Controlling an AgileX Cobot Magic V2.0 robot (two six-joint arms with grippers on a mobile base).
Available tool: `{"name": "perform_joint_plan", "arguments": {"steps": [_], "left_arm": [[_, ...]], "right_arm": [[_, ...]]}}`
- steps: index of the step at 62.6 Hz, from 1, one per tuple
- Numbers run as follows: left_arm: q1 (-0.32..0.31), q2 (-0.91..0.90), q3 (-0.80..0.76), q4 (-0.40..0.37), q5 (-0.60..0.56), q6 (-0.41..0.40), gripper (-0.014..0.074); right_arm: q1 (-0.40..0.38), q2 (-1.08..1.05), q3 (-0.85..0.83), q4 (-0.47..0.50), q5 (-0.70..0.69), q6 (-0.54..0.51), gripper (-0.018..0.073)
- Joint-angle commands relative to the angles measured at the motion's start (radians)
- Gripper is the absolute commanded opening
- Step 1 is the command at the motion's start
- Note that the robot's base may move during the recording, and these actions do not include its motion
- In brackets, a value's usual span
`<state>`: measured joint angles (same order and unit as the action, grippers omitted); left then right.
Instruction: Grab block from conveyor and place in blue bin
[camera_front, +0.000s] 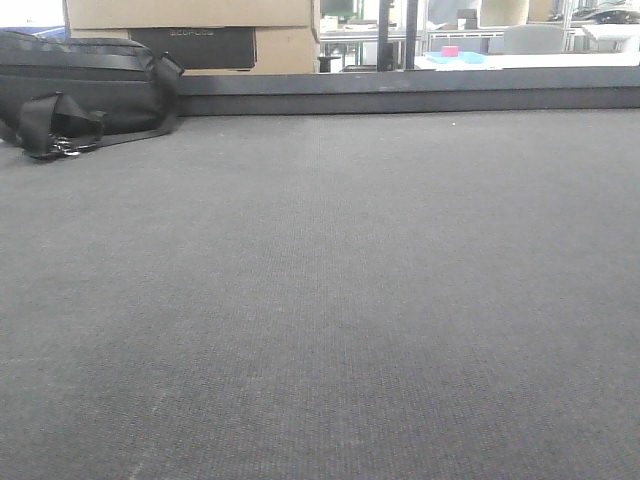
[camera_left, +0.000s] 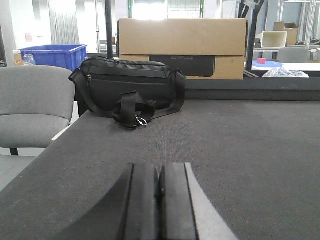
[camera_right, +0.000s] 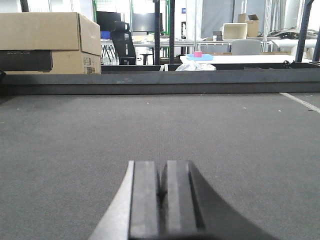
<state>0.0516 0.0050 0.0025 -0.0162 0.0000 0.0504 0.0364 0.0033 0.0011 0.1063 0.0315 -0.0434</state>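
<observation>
Our left end effector (camera_left: 160, 172) sits at the bottom centre of its wrist view, closed, its pads (camera_left: 145, 200) pressed together with nothing between them. Our right end effector (camera_right: 161, 172) looks the same at the bottom centre of its own view, closed and empty. Both hang low over the conveyor (camera_left: 240, 150), pointing along the belt. We judge this to be a waiting pose: no block shows on the grey woven surface in any view, so there is nothing to grasp yet. Beyond the left end effector, toward the upper left of the frame, a black bag (camera_left: 127, 90) rests on the belt against its raised edge, with a cardboard box (camera_left: 182, 37) behind it. The blue bin (camera_left: 52, 55) stands off the belt at the far upper left, behind a grey chair (camera_left: 30, 100), so we expect the left arm to be handier for the drop. A small pink thing (camera_right: 198, 54) lies on a far counter at top centre of the right view; we cannot tell whether it is a block.
</observation>
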Motion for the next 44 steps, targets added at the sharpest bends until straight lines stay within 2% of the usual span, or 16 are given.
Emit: {"name": "perform_joint_plan", "arguments": {"steps": [1,44], "left_arm": [[-0.004,-0.005,-0.002,-0.005,-0.017,-0.002,-0.0111],[-0.004,-0.005,-0.002,-0.005,-0.024,-0.002,-0.0111]], "right_arm": [[-0.003,-0.003,-0.001,0.002,-0.025,-0.001,-0.0162],[-0.003,-0.003,-0.001,0.002,-0.025,-0.001,-0.0162]]}}
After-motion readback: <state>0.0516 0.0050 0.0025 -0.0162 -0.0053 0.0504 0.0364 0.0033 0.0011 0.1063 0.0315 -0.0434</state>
